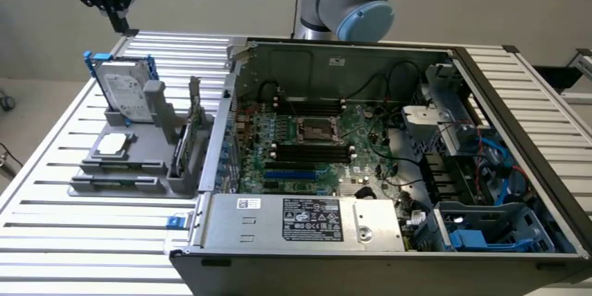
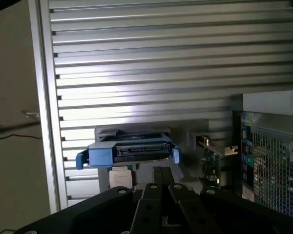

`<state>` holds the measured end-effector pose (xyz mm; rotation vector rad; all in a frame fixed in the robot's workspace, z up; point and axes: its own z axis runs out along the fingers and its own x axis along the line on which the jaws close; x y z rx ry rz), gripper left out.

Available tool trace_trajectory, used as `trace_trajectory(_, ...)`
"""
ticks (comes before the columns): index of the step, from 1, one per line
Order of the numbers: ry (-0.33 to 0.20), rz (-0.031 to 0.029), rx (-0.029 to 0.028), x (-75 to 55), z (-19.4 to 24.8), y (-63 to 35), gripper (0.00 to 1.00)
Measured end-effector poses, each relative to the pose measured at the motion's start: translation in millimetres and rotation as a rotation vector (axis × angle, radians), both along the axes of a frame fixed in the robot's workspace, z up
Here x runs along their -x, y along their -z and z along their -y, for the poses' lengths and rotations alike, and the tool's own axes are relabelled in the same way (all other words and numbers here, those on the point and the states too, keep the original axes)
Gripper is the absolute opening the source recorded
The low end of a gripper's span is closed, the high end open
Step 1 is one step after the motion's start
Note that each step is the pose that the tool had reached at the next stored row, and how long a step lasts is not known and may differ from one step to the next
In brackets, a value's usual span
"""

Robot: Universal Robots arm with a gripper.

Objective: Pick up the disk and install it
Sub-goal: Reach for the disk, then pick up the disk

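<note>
Shiny metal disk [image 1: 127, 91], matt blue plastic carrier [image 2: 100, 157]

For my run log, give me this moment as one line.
tool: shut, empty, hovering clear of disk | disk: standing in grey holder, untouched | computer case: open, beside holder
</note>
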<state>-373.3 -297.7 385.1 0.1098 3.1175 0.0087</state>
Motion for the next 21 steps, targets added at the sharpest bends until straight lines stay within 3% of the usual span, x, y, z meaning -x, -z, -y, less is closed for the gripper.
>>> trace_trajectory(4,0.0,0.0,0.0064,18.3,-6.2,2.2,0.11)
trace_trajectory(8,0.0,-0.0001,0.0105,35.9,-7.5,4.2,0.11)
trace_trajectory(21,0.0,-0.0013,0.0115,36.6,-7.6,4.2,0.11)
